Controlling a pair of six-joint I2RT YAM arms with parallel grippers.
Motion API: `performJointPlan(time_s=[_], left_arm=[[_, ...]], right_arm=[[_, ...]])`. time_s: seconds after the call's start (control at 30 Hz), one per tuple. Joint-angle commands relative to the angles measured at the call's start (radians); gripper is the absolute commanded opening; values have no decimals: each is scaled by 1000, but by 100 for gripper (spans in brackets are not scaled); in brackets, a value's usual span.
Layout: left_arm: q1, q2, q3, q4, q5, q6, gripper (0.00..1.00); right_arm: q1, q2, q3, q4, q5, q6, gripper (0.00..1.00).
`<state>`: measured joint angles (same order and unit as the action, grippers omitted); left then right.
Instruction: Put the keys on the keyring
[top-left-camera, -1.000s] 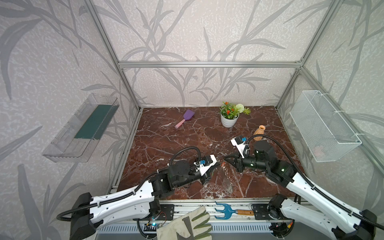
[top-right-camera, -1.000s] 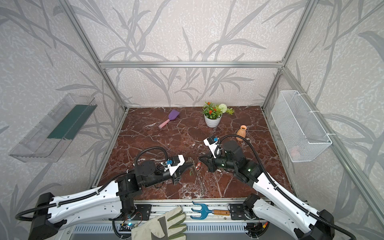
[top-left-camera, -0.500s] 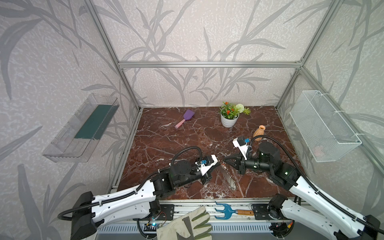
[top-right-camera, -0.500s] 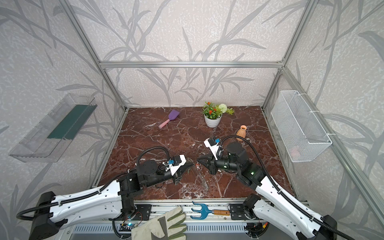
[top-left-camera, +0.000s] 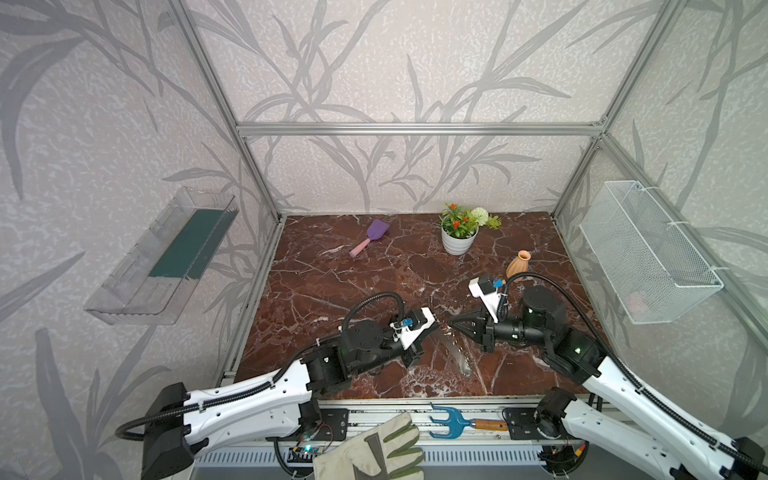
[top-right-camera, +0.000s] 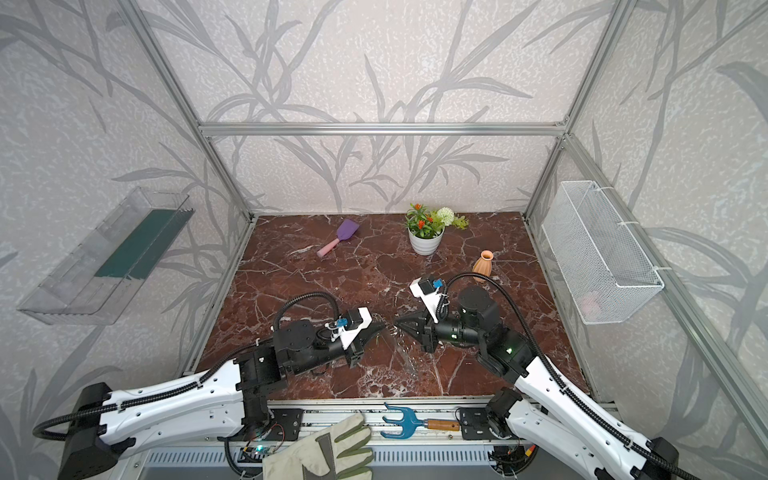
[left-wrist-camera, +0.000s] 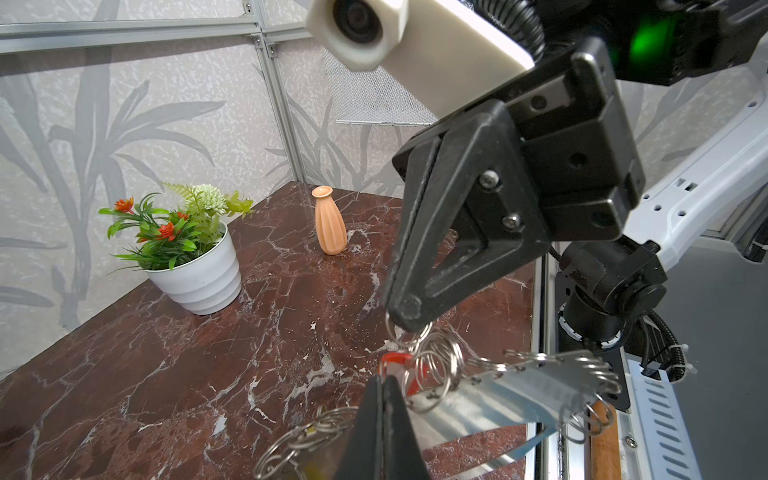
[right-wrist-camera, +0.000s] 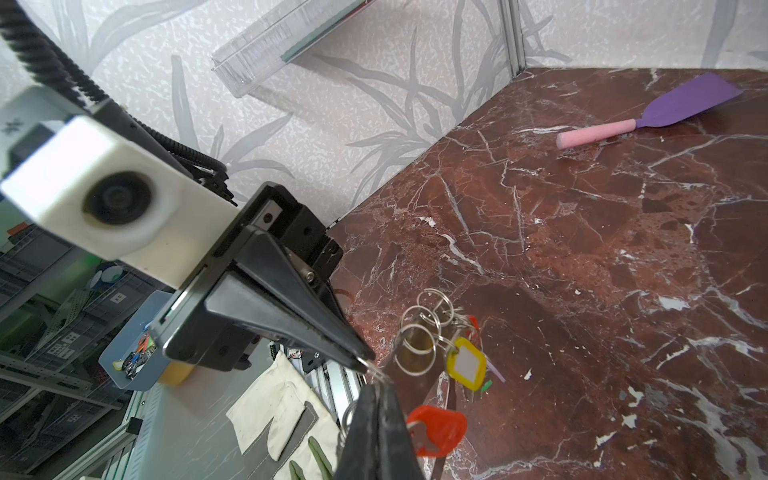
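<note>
My left gripper (top-left-camera: 435, 329) and right gripper (top-left-camera: 451, 322) meet tip to tip above the front middle of the marble floor. Both are shut. In the right wrist view the right gripper (right-wrist-camera: 380, 388) pinches a thin silver ring, and the left fingertip (right-wrist-camera: 360, 356) grips the same bit of wire. The keyring (left-wrist-camera: 519, 388), a grey band fringed with silver rings, hangs below them and shows in a top view too (top-left-camera: 457, 355). Of the keys, a red key (right-wrist-camera: 436, 424) dangles beside the right jaws. A yellow key (right-wrist-camera: 465, 363) hangs among the rings, with green and lilac slivers behind it.
A white plant pot (top-left-camera: 457, 243) and an orange vase (top-left-camera: 518, 264) stand behind the right arm, and a purple spatula (top-left-camera: 370, 237) lies at the back. A wire basket (top-left-camera: 648, 257) hangs on the right wall, a clear shelf (top-left-camera: 162, 257) on the left. A glove (top-left-camera: 374, 453) and a blue hand rake (top-left-camera: 453, 422) lie on the front rail.
The right arm's wrist has swung slightly to the right and its gripper has levelled out. Both tips stay together at the rings. The left arm has hardly moved.
</note>
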<state>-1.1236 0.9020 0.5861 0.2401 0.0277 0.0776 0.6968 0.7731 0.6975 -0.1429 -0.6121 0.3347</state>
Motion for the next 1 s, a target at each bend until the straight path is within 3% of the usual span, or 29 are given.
performJointPlan(time_s=[0.0,0.43,0.97], left_arm=[[0,0,26,54,-10,4,0],[2,4,22,51,19,8,0],[1,-3,4,42,60,5,0]], right_arm=[[4,-3,-10,4,-30,-15,0],[33,70,22,0,-6,-46,0],[37,49,30,25,9,-30,0]])
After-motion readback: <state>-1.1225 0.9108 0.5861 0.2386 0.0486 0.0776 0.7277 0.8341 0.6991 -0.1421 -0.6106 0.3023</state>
